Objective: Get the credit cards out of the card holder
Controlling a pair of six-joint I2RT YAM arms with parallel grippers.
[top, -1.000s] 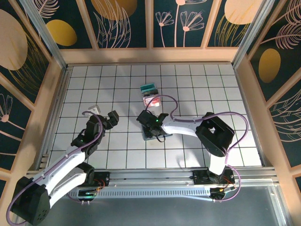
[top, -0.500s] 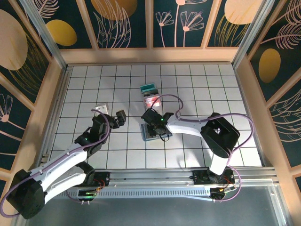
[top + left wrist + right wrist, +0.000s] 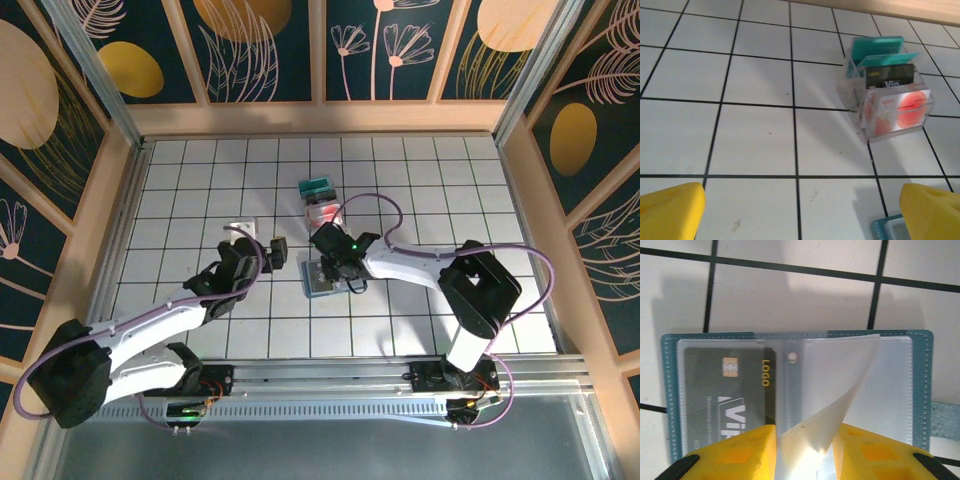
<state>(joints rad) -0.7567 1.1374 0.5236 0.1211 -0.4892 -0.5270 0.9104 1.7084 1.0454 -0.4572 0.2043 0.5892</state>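
Observation:
The slate-blue card holder (image 3: 920, 390) lies open on the table under my right gripper (image 3: 804, 440). A dark credit card (image 3: 727, 390) marked LOGO sits in its left clear sleeve. Another clear sleeve (image 3: 840, 390) curls up between the yellow fingers, which stand close on either side, the left one touching it. In the top view the right gripper (image 3: 335, 268) is over the holder (image 3: 314, 289), and my left gripper (image 3: 275, 250) hovers just left of it. The left gripper (image 3: 801, 210) is wide open and holds nothing; the holder's corner (image 3: 890, 227) shows by its right finger.
A clear plastic box (image 3: 855, 100) stands beyond the holder, also in the top view (image 3: 320, 205). It holds teal cards (image 3: 877, 47), a dark card (image 3: 890, 77) and a whitish-pink card with a red mark (image 3: 902, 107). White gridded table with raised wooden walls around it.
My left arm has reached to the right, bringing its open gripper close to the holder. The right gripper has shifted slightly right over the holder.

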